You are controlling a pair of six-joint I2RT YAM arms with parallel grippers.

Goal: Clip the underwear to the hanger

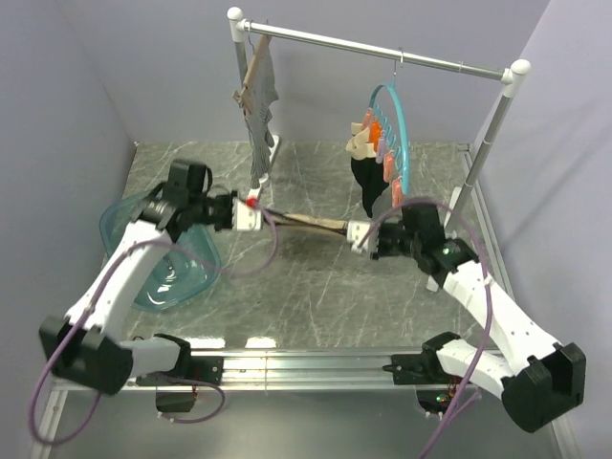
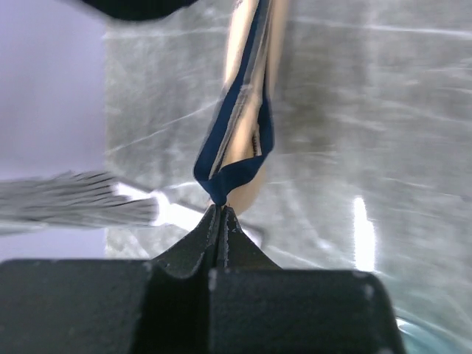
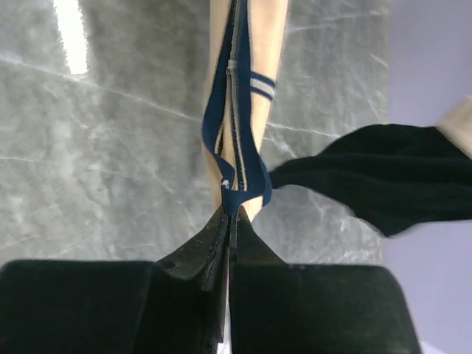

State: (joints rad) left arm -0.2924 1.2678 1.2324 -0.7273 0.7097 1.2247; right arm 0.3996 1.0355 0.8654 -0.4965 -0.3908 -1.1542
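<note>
Robotics lab test booth. Plain pale lilac panels (image 1: 67, 105) closing in left, far, right. Marble-pattern tabletop (image 1: 316, 287); aluminium rail (image 1: 316, 361) bolted along near edge, carrying white-and-black left arm (image 1: 120, 277) and right arm (image 1: 497, 306), purple cables (image 1: 40, 397) looped loose. Staged laundry props: metal clothes rail (image 1: 382, 48) far, teal hoop hanger (image 1: 406, 134) hung on it, teal basin (image 1: 115, 218) left.

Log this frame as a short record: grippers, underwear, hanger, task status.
left gripper: shut on the dark-blue trim at one end of the underwear
right gripper: shut on the trim at the other end
underwear: stretched between both grippers over the table
hanger: hooked on the rail; a black sock hangs from it
status: underwear not yet clipped
</note>
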